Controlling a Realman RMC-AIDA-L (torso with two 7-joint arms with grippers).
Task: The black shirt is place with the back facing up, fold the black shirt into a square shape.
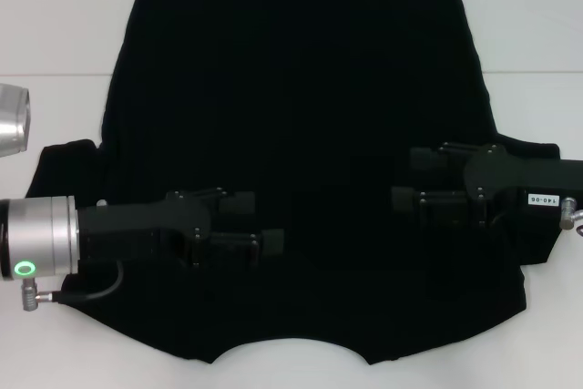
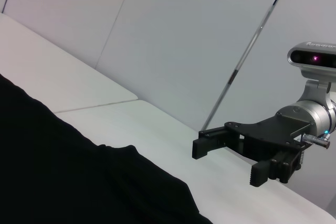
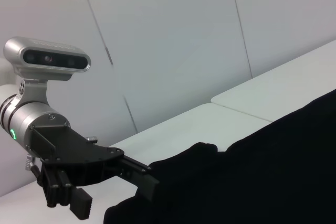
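White tabletop, with a seam running across it and pale wall panels behind in both wrist views. Spread flat across most of it: the black shirt, one straight edge at the far side, the curved neckline notch at the near edge, sleeves sticking out to either side at mid-height. No lettering visible on the upward face, so presumably back-up as the task wants. Not yet folded anywhere; judged to be at the very start.

Hovering over the near half from the left sleeve side: the left gripper, fingers pointing inward toward the shirt's middle, spread apart with nothing between them. Seen likewise from the right wrist camera, left gripper, jaws parted, one finger in full view in front of a rumpled sleeve edge.

Mirroring it from the opposite sleeve side: the right gripper, also aimed inward, also released and empty; confirmed in the left wrist view, right gripper, where both fingers stand clear above the table.

Key relation: long axis of the shirt running from near edge to far edge, straight away from the robot, with the two pincers facing each other across that axis, each nearer its own sleeve. Likely next need: each arm dropping to pinch cloth on its own side, left for left, right for right. Contact with the fabric cannot be told from above, black on black.
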